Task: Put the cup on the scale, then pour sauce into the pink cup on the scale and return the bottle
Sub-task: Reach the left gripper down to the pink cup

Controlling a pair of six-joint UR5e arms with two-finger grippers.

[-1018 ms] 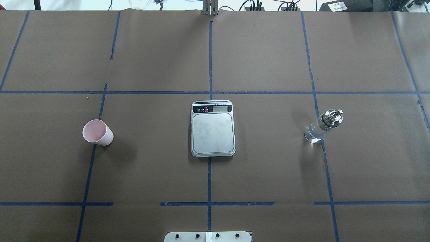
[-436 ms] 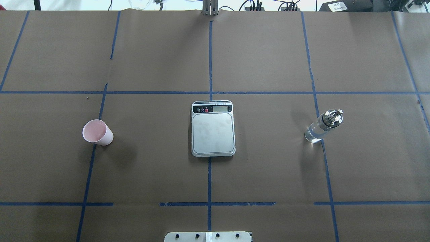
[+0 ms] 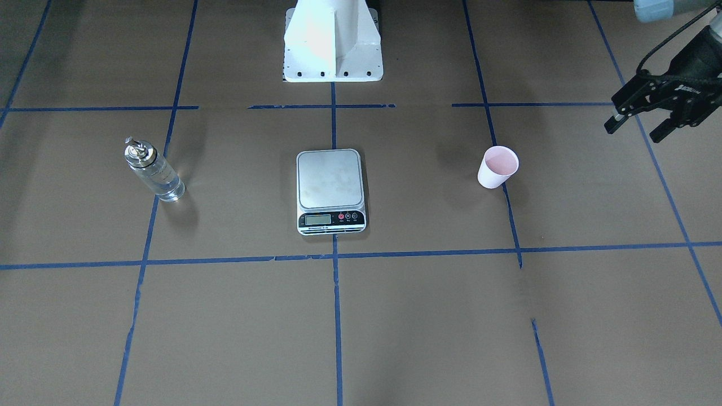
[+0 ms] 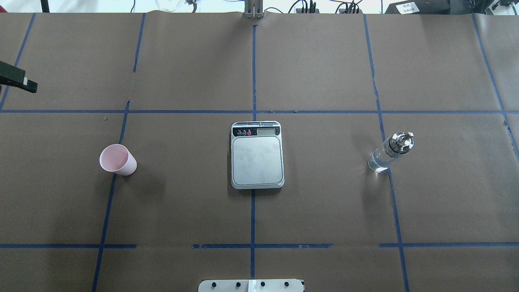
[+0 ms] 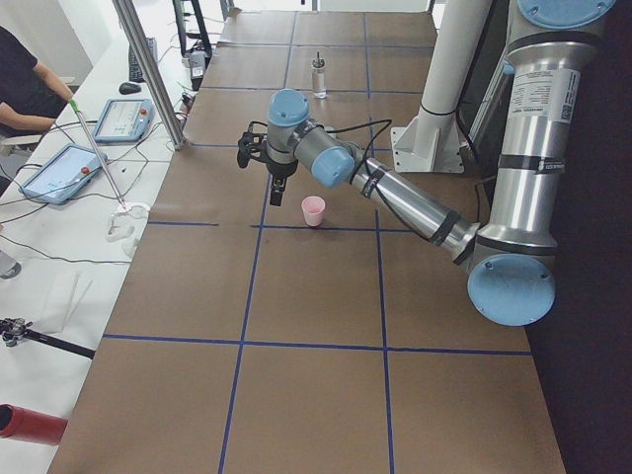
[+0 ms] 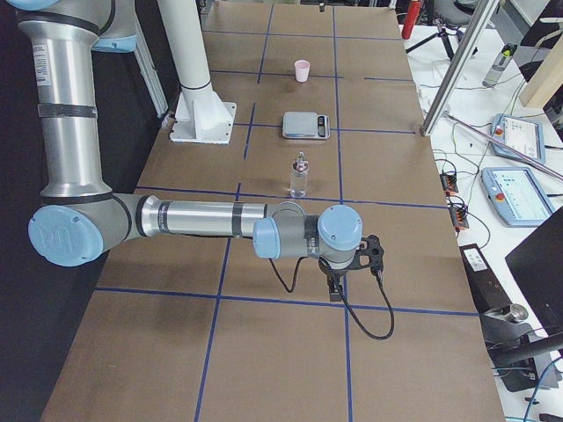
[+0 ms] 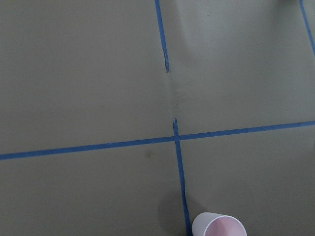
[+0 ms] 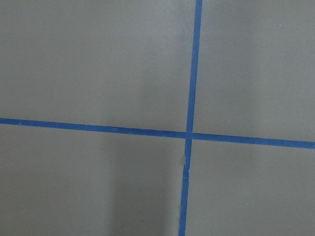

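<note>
The pale pink cup (image 4: pixel 117 160) stands upright on the brown table, left of the scale (image 4: pixel 256 156); it also shows in the front view (image 3: pixel 497 166) and at the bottom of the left wrist view (image 7: pixel 219 226). The scale's steel platform (image 3: pixel 330 179) is bare. The clear bottle (image 4: pixel 388 155) with silver spout stands upright to the right, clear liquid inside. My left gripper (image 3: pixel 636 128) is open and empty, in the air beyond and left of the cup; one fingertip (image 4: pixel 24 83) shows at the overhead view's left edge. My right gripper (image 6: pixel 339 286) shows only in the right side view; I cannot tell whether it is open or closed.
The white robot base (image 3: pixel 333 39) stands at the table's near edge in front of the scale. Blue tape lines cross the table. A metal post (image 5: pixel 148 69) and tablets (image 5: pixel 59 173) stand on the operators' bench beyond the far edge.
My left gripper's fingertip has come into the overhead view at the left edge. The cup, scale and bottle have not moved.
</note>
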